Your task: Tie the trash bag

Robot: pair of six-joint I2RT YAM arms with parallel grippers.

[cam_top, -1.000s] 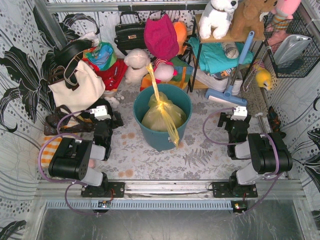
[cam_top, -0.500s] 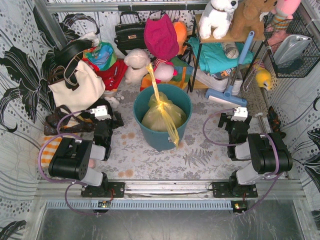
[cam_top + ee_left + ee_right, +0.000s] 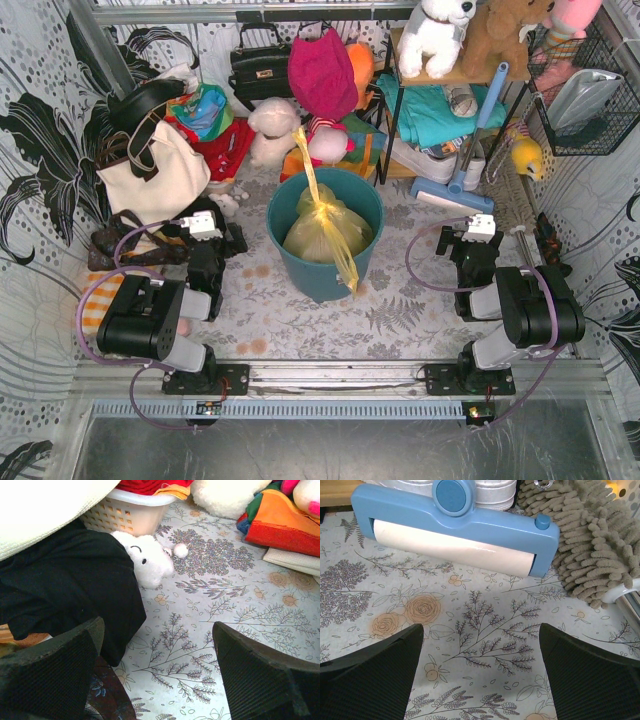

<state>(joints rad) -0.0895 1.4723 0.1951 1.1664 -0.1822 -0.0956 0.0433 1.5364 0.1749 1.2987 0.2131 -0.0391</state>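
Where the bag [image 3: 322, 232] sits, down inside the teal bin [image 3: 305, 282] at mid-table, its yellow-green plastic is gathered at the top. One twisted strip [image 3: 308, 165] rises toward the back and a second strip [image 3: 346, 262] hangs over the bin's near rim. I hold none of it.

My left gripper [image 3: 157, 665] is low to the left of the bin, well apart from it. Its fingers are spread wide with only floral cloth [image 3: 210, 605] between them. Ahead of it lies a black cloth [image 3: 65, 590], with a small white plush [image 3: 147, 562] against its edge and a cream basket [image 3: 127, 512] behind. The tote [image 3: 150, 175] leans further back on the left.

My right gripper [image 3: 480, 670] is low to the right of the bin, also well apart, fingers just as wide and empty. Before it lies a blue roller [image 3: 452, 530] with a white roll. Just beside its right end is a grey shaggy mop head [image 3: 580, 545].
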